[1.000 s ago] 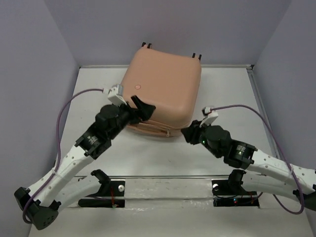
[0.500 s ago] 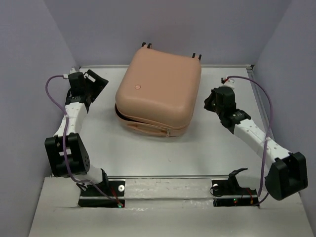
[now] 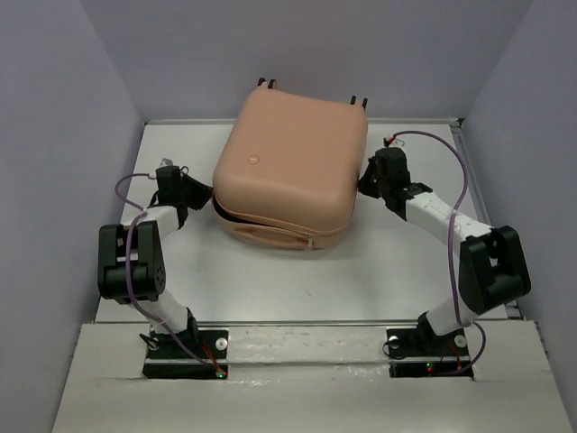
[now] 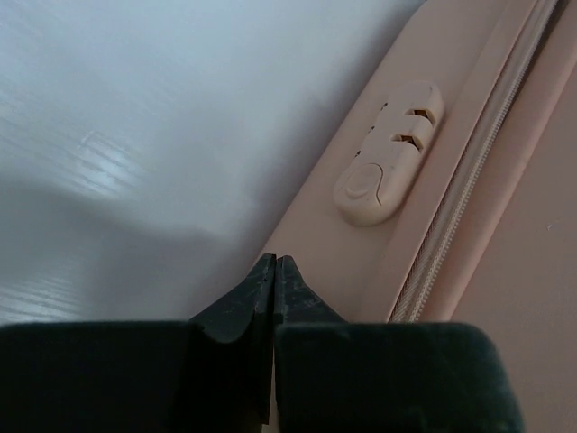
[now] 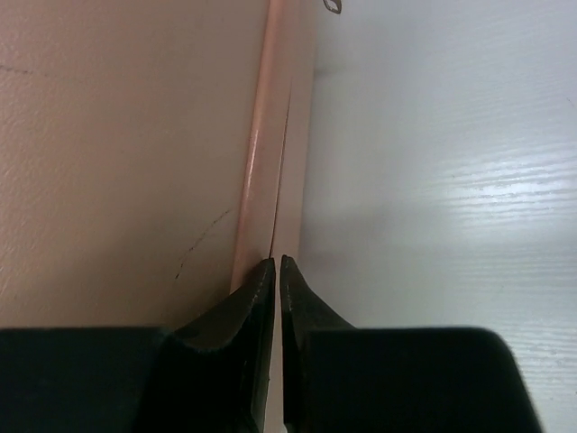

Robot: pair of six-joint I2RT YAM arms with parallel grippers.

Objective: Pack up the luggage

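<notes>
The luggage (image 3: 288,162) is a peach-pink hard-shell suitcase lying flat mid-table, its lid down, with a round mark on top. My left gripper (image 3: 206,193) is shut and empty at the suitcase's left side. In the left wrist view its tips (image 4: 273,262) rest against the lower shell (image 4: 343,262), beside a peach stud (image 4: 389,155) and the zipper (image 4: 469,180). My right gripper (image 3: 364,183) is shut and empty at the right side. In the right wrist view its tips (image 5: 278,262) sit at the seam between the shells (image 5: 117,135).
The white table (image 3: 270,280) is boxed in by lilac walls (image 3: 63,135) on the left, back and right. Small black fittings (image 3: 359,101) stick out at the suitcase's far edge. Both arm bases (image 3: 185,347) sit on the near ledge.
Both arms left the suitcase's front edge, swung out wide, then came in against its left and right sides. The left gripper has gone from open to shut; the suitcase's lid has stayed down.
</notes>
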